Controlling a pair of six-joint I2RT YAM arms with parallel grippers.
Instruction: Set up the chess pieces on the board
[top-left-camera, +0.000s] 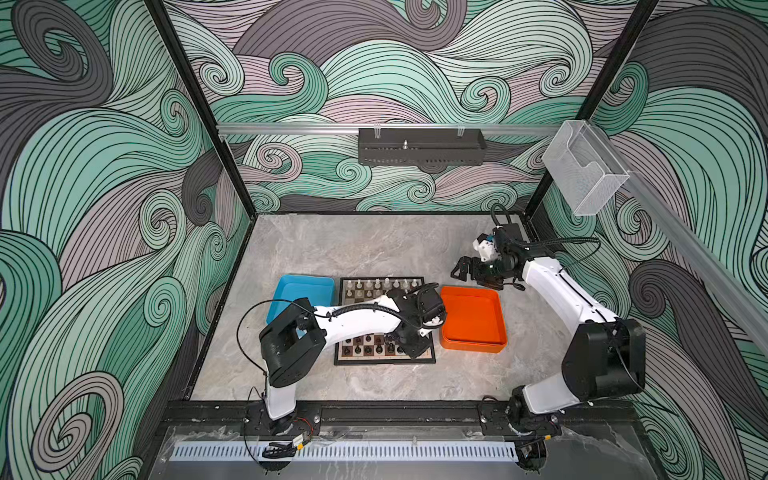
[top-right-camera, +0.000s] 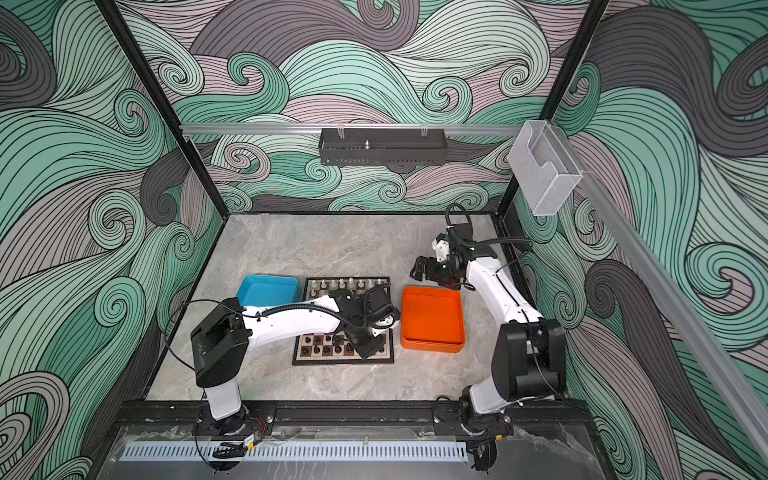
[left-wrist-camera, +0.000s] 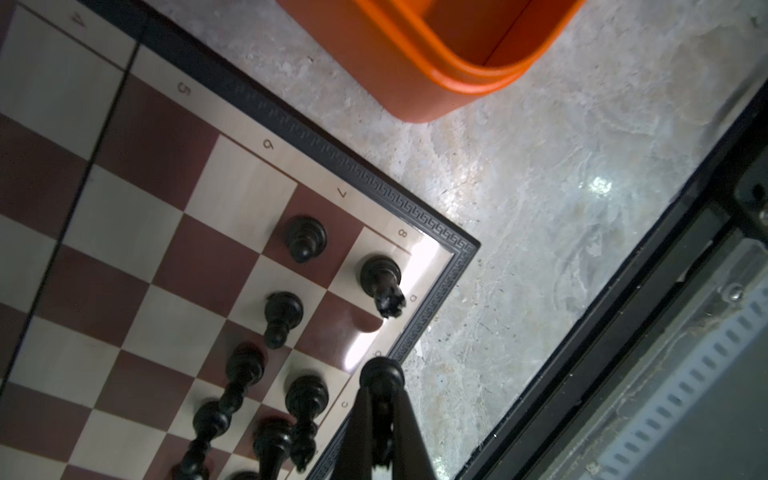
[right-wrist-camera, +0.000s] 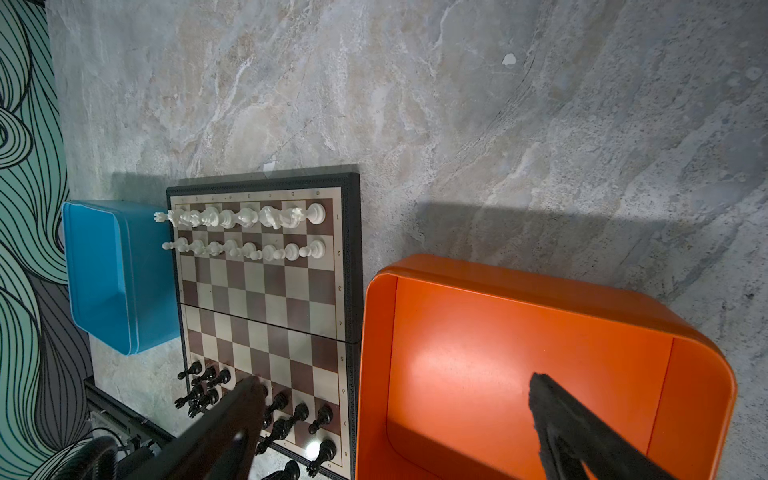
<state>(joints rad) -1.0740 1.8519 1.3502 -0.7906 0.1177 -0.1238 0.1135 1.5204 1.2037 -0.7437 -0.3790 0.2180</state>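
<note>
**Left gripper holds a black chessman at the board's near right corner**

The left gripper (left-wrist-camera: 380, 392) is clamped tight on a black chessman (left-wrist-camera: 381, 372), whose round base shows just past the fingertips in the left wrist view. The chessman hangs over the cream margin of the board (left-wrist-camera: 124, 232). It is just beside a bare dark square that lies next to the corner rook (left-wrist-camera: 381, 282). Whether its base touches the board cannot be told. In both top views this gripper (top-left-camera: 413, 348) (top-right-camera: 365, 347) sits over the near right corner of the board (top-left-camera: 384, 361) (top-right-camera: 343, 360), with its arm reaching across the board's middle.

The other black pieces (right-wrist-camera: 299, 411) stand on the two near rows, and the white pieces (right-wrist-camera: 245, 232) fill the two far rows.

The right gripper (right-wrist-camera: 395, 380) stands wide apart and holds nothing. In a top view it (top-left-camera: 461, 270) hovers above the table (top-left-camera: 332, 249), near the far edge of the orange tray (top-left-camera: 473, 320) and well apart from the held chessman. The orange tray lies just beside the board's right edge. The blue tray (top-left-camera: 299, 286) lies at the board's far left corner.
</note>
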